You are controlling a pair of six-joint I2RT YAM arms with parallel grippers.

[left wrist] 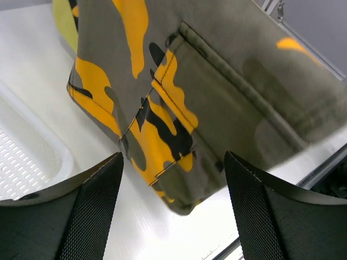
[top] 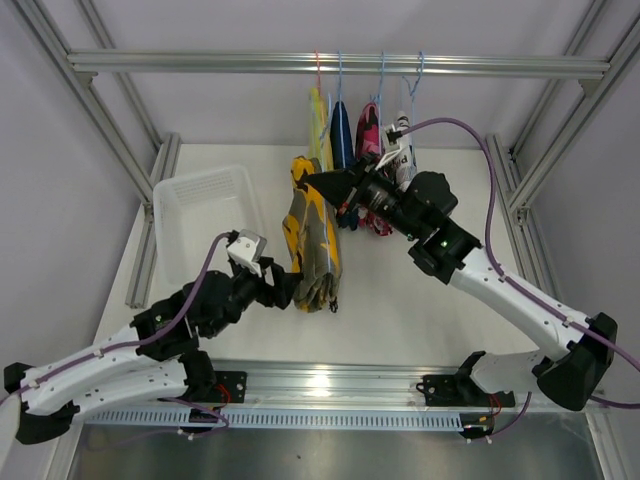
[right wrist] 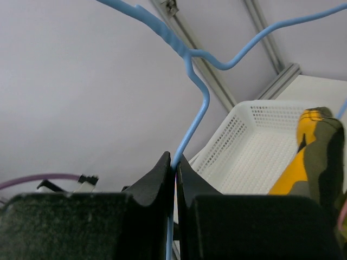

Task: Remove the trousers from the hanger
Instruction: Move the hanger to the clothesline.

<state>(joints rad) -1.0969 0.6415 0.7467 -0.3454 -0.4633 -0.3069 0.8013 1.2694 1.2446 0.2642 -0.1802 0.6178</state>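
The yellow-brown camouflage trousers hang down from a blue wire hanger, and their hem hangs above the white table. My right gripper is at the top of this pair, shut on the hanger's wire. My left gripper stands open at the trousers' lower end. The camouflage cloth lies just beyond its fingertips and nothing is pinched. Plain yellow, navy, pink-red and white lettered trousers hang on hangers from the rail.
A white perforated basket stands on the table left of the trousers; it also shows as the basket and the basket in the wrist views. Aluminium frame posts flank the table.
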